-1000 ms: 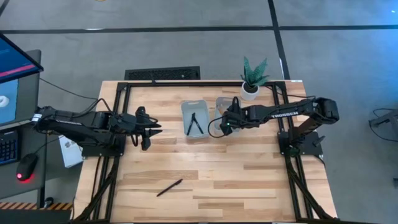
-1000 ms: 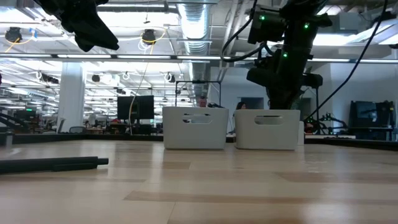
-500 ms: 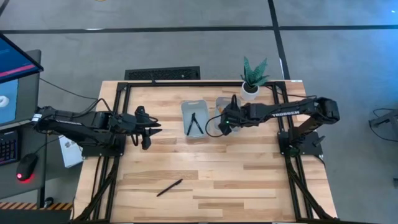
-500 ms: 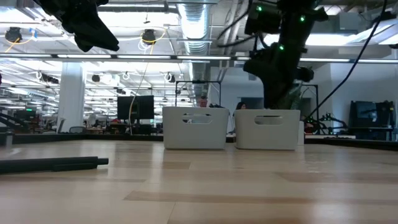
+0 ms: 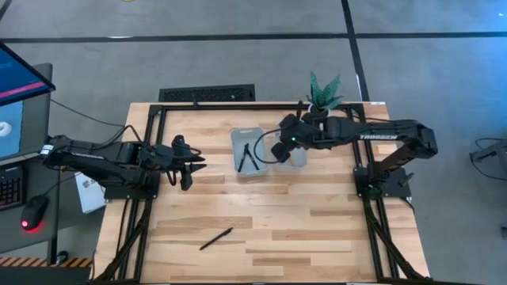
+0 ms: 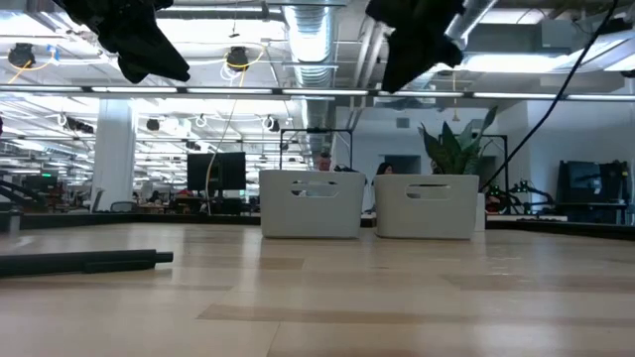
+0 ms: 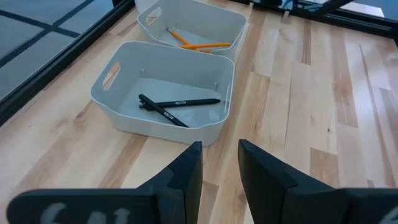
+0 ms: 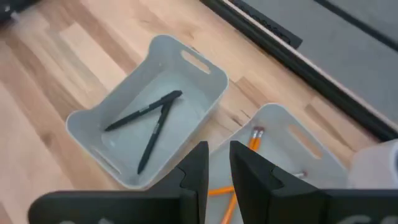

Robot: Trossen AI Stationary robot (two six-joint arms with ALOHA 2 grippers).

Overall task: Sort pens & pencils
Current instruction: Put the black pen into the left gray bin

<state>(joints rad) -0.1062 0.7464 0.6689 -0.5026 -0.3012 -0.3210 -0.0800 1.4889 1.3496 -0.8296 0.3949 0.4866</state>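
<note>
Pen [image 5: 215, 238] lies alone on bench [image 5: 317, 237], well apart from pen tray [image 5: 236, 141]: light, stiff, slick, rolls; pinch mid-shaft. Both end effectors narrowly parted, empty: left end effector [image 5: 188, 165], right end effector [image 5: 279, 153].

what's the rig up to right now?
Sorting pens and pencils into two white trays. The left tray holds two black pens; the right tray holds orange pencils. One black pen lies loose on the table near the front edge. The right pincer hangs above the trays with nothing between its fingers. The left pincer waits left of the trays, slightly open and empty.
</note>
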